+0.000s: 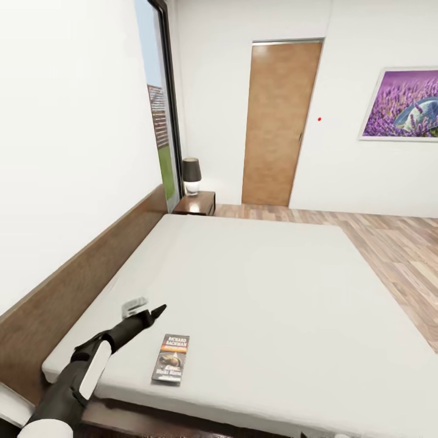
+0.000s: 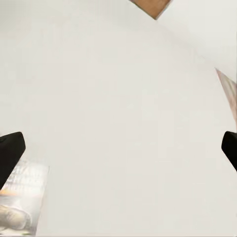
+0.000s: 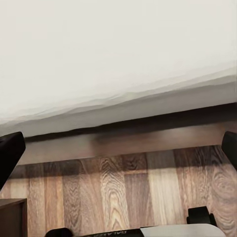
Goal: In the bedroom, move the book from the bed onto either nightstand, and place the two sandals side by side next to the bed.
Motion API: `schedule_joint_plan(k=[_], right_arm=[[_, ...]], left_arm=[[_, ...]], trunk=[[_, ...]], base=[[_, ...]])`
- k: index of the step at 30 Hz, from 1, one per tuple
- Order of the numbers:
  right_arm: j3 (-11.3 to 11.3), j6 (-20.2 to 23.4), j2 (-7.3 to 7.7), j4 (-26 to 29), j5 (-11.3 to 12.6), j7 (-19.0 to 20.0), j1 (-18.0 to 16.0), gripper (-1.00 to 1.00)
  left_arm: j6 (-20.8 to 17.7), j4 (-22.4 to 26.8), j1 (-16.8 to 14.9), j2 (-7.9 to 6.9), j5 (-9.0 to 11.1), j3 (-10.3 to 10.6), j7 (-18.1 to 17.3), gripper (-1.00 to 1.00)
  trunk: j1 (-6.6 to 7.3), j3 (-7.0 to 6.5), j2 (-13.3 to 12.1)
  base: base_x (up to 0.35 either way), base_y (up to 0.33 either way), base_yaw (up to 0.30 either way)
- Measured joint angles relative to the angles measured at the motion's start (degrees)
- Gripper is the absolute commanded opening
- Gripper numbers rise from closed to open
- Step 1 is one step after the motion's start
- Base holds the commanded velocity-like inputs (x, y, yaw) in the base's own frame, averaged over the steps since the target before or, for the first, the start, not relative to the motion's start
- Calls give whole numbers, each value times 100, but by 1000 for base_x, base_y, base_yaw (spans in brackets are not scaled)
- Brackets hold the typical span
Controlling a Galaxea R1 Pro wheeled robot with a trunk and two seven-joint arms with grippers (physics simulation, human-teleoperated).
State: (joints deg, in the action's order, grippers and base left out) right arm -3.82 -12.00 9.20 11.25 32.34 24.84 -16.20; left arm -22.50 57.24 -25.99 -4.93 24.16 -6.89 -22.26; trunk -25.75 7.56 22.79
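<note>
The book [image 1: 171, 358], a thin paperback with white "RICHARD BACHMAN" lettering over an orange band and a dark cover picture, lies flat on the off-white mattress of the bed [image 1: 267, 286], near the corner closest to us and just in from the mattress edge. In the left wrist view we see the same book [image 2: 20, 200] beside one dark fingertip [image 2: 9, 154].

Our left gripper [image 1: 146, 311] hovers above the mattress just beside the book, on the headboard side, not touching it. Its jaws stand wide apart with nothing between them.

The long brown headboard [image 1: 67, 286] runs along the white wall at the left of the head view. At the far end of the bed stands the dark reddish-brown nightstand [image 1: 196, 204], carrying a lamp [image 1: 191, 176] with a black shade and white base. Beyond it are a tall window [image 1: 161, 103], a plain brown wooden door [image 1: 278, 121] and a framed lavender picture [image 1: 401, 103] on the white wall. Light wood-plank floor [image 1: 401, 255] spreads to the right of the bed.

Our right gripper [image 3: 118, 150] points at the bed's edge [image 3: 118, 74], its dark platform frame [image 3: 128, 138] and the plank floor [image 3: 123, 187]; its jaws are spread wide and empty.
</note>
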Motion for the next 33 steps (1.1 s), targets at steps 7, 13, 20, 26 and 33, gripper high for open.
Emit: schedule_joint_plan(k=[7,13,20,26,33], right_arm=[[0,0,-1,8,-1,2,0,100],[0,0,-1,3,0,1,0,100],[0,0,-1,0,-2,-5,0,100],[0,0,-1,0,0,-7,0,100],[0,6,-1,-1,-2,-7,0,100]], left_arm=[[27,0,-209,105,1073,-14,1971,100],[330,-278,-226,106,1322,-23,2299,100],[386,-319,-227,102,1349,-24,2333,100],[395,-317,-227,126,1363,-11,2304,100],[381,-311,-227,138,1379,2,2298,100]], trunk=[[0,63,0],[0,116,0],[0,178,0],[0,232,1],[0,294,1]], base=[[0,0,0],[0,0,0],[0,0,0],[0,0,0],[0,0,0]])
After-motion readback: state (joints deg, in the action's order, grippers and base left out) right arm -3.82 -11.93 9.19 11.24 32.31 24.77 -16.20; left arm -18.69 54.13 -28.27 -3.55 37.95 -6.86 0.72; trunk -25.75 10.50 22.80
